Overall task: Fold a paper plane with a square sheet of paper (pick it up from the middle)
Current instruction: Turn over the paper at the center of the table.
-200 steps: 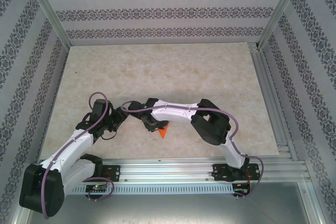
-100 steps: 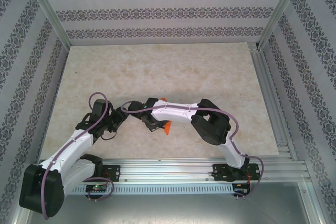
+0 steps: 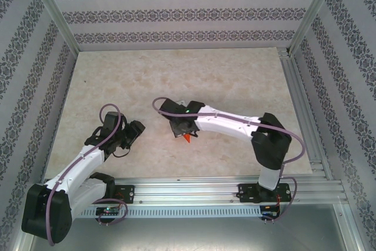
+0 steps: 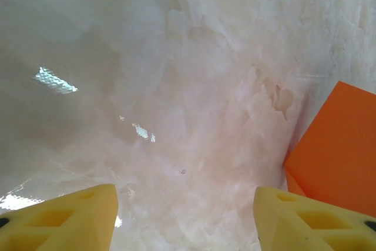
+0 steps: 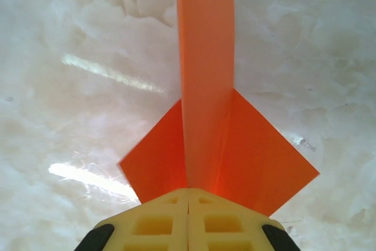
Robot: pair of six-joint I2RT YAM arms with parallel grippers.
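Note:
The orange paper plane [image 5: 247, 151] is folded with a raised centre keel and two flat wings spreading to either side. My right gripper [image 5: 188, 195] is shut on the middle of that keel, and the nose points away from the camera. From above, the right gripper [image 3: 183, 125] is over the middle of the table, with an orange tip of the plane [image 3: 187, 139] poking out below it. My left gripper [image 3: 136, 129] sits to the left, apart from the plane. It stands open [image 4: 185, 216] over bare table, and an edge of the orange paper [image 4: 338, 145] lies beyond its right finger.
The marble-patterned table [image 3: 223, 80] is bounded by patterned walls on three sides and an aluminium rail [image 3: 223, 187] at the near edge. Open surface stretches behind and to the right of the grippers.
My right gripper has closed on the paper and shifted slightly right and back, its elbow swinging out to the right. The left arm has stayed in place, jaws slightly wider.

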